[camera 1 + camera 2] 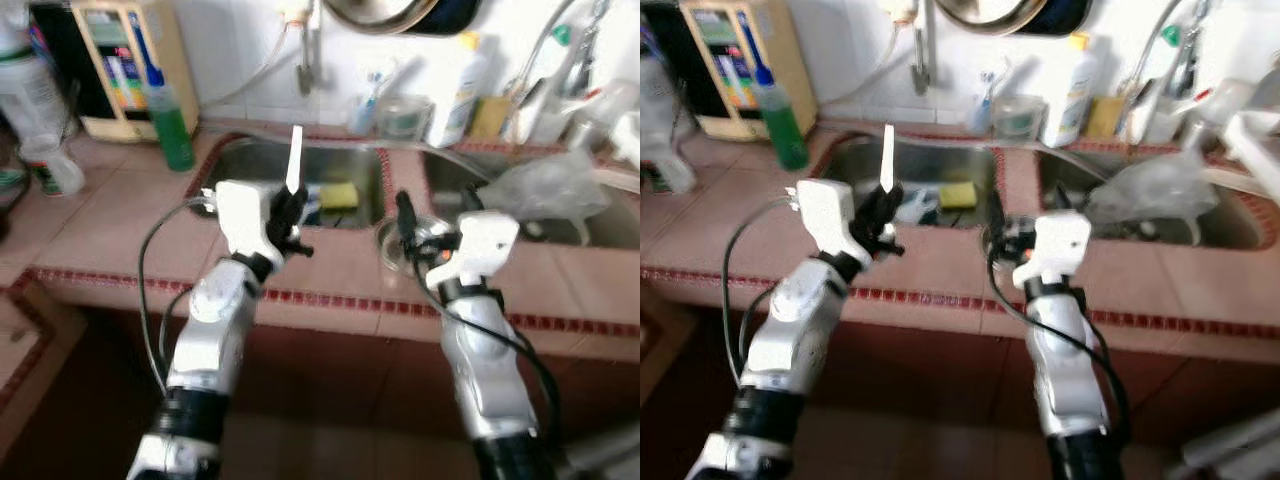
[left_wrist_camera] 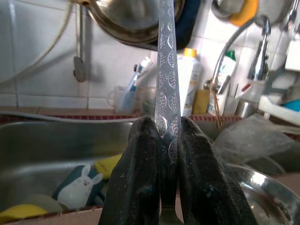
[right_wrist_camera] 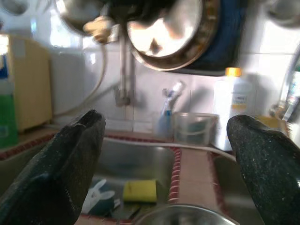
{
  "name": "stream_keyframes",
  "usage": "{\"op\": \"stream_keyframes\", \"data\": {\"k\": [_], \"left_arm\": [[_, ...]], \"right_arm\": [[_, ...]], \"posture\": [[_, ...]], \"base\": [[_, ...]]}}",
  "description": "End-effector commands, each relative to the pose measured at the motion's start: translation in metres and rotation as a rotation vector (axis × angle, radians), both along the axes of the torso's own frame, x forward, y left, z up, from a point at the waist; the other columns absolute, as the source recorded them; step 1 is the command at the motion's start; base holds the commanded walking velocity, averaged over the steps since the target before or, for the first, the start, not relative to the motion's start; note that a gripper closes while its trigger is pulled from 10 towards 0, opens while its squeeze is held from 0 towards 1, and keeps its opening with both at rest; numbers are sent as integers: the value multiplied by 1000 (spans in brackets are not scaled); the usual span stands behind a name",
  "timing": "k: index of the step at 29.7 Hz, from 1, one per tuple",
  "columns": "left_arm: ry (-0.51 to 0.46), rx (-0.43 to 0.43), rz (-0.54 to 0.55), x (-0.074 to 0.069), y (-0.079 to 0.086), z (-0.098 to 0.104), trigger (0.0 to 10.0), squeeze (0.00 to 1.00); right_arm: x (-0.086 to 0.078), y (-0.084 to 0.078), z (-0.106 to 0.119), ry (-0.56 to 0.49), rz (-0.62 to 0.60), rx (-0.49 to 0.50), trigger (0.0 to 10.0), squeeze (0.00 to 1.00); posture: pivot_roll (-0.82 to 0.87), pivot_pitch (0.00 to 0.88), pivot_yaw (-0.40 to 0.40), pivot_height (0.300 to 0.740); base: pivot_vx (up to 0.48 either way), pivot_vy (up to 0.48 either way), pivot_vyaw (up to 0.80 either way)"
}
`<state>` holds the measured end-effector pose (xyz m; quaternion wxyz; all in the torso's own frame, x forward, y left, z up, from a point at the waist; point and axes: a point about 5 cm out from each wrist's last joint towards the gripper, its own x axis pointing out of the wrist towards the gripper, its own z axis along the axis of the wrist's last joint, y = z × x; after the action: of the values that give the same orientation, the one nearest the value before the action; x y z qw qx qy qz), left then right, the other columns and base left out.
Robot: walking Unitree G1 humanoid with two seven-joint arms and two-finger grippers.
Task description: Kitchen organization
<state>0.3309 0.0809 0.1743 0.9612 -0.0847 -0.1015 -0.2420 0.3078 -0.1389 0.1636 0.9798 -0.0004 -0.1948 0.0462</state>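
Note:
My left gripper (image 1: 290, 215) is shut on a patterned metal utensil (image 1: 294, 160) that stands upright above the front edge of the left sink (image 1: 250, 160). In the left wrist view the embossed strip (image 2: 168, 70) runs up from between the closed fingers (image 2: 136, 178). My right gripper (image 1: 405, 215) is open, hovering over a small steel bowl (image 1: 390, 248) on the tiled counter between the two sinks. The bowl's rim (image 3: 183, 218) lies below the spread fingers (image 3: 70, 159) with nothing between them.
A yellow sponge (image 1: 340, 193) and dishware lie in the left sink. A crumpled plastic bag (image 1: 550, 185) sits by the right sink. A green bottle (image 1: 172, 125), a beige appliance (image 1: 125, 65), a white bottle (image 1: 455, 95) and a cup of toothbrushes (image 3: 166, 119) line the back wall.

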Motion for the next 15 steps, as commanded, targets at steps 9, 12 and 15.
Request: {"op": "stream_keyframes", "data": {"k": [9,12,15], "left_arm": [[-15,52,17,3,9,3,10000,0],[-21,65,13,3,8,3,10000,0],[-21,75,8,4,7,3,10000,0]], "right_arm": [[4,6,6,-21,9,19,10000,0],[5,6,6,-24,9,19,10000,0],[5,6,7,-27,9,19,10000,0]], "posture": [[-99,0,30,740],[-98,0,28,740],[-98,0,29,740]], "base": [[0,0,0],[0,0,0],[0,0,0]]}}
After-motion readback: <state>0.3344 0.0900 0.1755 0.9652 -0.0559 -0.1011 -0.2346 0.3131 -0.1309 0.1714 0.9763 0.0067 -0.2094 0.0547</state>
